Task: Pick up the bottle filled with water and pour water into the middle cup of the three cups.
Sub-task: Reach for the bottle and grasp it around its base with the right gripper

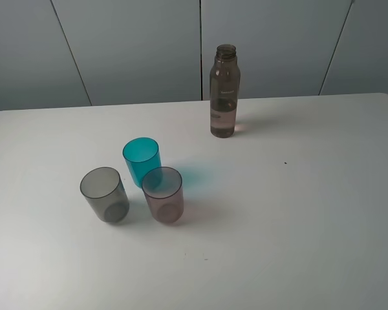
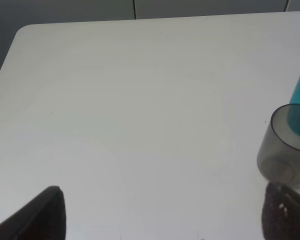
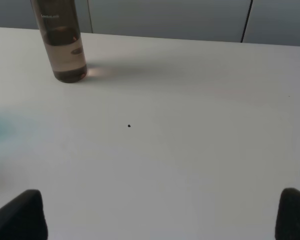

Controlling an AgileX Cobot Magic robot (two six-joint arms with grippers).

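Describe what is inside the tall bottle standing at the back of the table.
The smoky brown bottle, uncapped, holds clear liquid in its lower part; above that it looks empty. The tinted wall blurs the exact level.

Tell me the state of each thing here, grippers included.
Tall smoky brown-grey plastic bottle: upright, uncapped, partly filled.
Translucent teal plastic cup: upright, empty.
Smoky grey plastic cup: upright, empty.
Pinkish-mauve plastic cup: upright, empty.
Left gripper: open, empty.
Right gripper: open, empty.
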